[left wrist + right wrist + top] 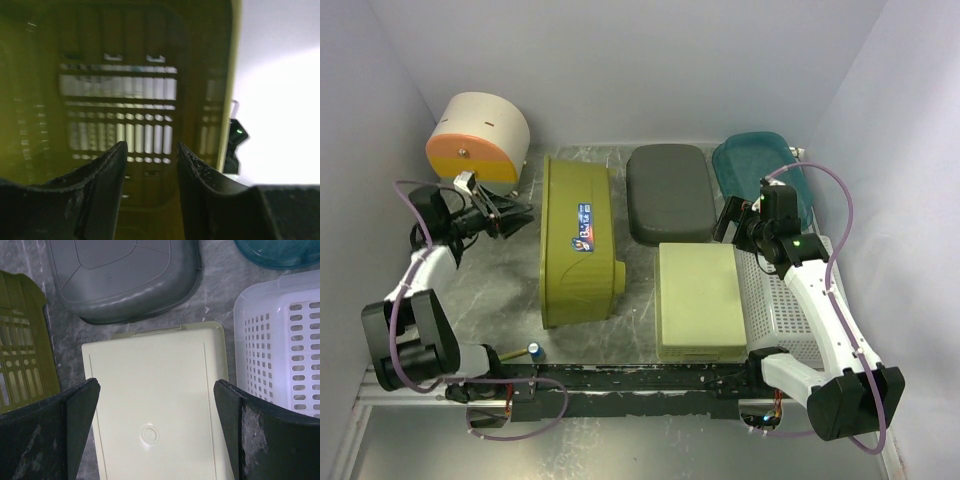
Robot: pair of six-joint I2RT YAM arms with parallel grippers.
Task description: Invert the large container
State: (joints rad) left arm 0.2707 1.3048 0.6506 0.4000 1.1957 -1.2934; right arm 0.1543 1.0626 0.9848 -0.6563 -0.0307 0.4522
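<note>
Leaves the olive-green glossy plastic tub (575, 245) on its side, half turned; needs tipping over. Empty: left tool (150, 146) parted, right tool (156, 385) wide.

One large container (577, 245), four smaller bins (669, 192) (750, 160) (698, 300) (775, 300), one drum (480, 135).

Left arm (420, 270) elbow bent, wrist turned rightward; left gripper (512, 218) fingers (107, 170) partly parted. Right arm (820, 300) stretched forward; right gripper (157, 385) faces down, spread wide.
</note>
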